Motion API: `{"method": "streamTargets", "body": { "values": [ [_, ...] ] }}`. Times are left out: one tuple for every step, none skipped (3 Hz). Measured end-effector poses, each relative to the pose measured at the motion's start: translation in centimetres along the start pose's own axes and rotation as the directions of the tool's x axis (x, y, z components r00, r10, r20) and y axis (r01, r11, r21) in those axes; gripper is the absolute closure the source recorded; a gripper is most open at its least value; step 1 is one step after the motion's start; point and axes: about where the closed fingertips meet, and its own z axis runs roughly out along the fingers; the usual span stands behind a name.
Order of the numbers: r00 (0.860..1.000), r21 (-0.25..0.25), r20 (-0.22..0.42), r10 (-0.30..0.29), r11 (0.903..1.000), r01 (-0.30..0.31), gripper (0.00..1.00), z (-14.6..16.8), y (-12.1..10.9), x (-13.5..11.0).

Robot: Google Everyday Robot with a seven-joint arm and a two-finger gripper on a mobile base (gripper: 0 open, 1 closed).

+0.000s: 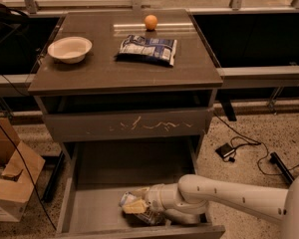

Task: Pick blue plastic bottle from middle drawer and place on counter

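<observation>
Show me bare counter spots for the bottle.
The dark grey-brown counter is bare along its front edge, in front of the white bowl and blue-and-white snack bag, and between those two. It is tighter behind the bag, by the orange ball. The gripper is in the grey middle drawer.

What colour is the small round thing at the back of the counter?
The round thing is orange, camera view; the gripper is in the middle drawer.

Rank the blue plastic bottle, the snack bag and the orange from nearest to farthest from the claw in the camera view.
The claw is low in the open middle drawer.
1. Blue plastic bottle, in the drawer at the claw.
2. Snack bag, middle of the counter.
3. Orange, counter's back edge.
</observation>
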Motion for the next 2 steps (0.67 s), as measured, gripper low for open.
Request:
{"method": "streamTargets", "body": {
  "values": [
    [0.995,0.011,0.084,-0.053,0.9986,0.052,1.00,-3.3,1.7,-3.8],
    [0.985,0.053,0.140,-0.105,0.9937,0.099,1.00,-7.7,2.2,-7.1]
  ]
}}
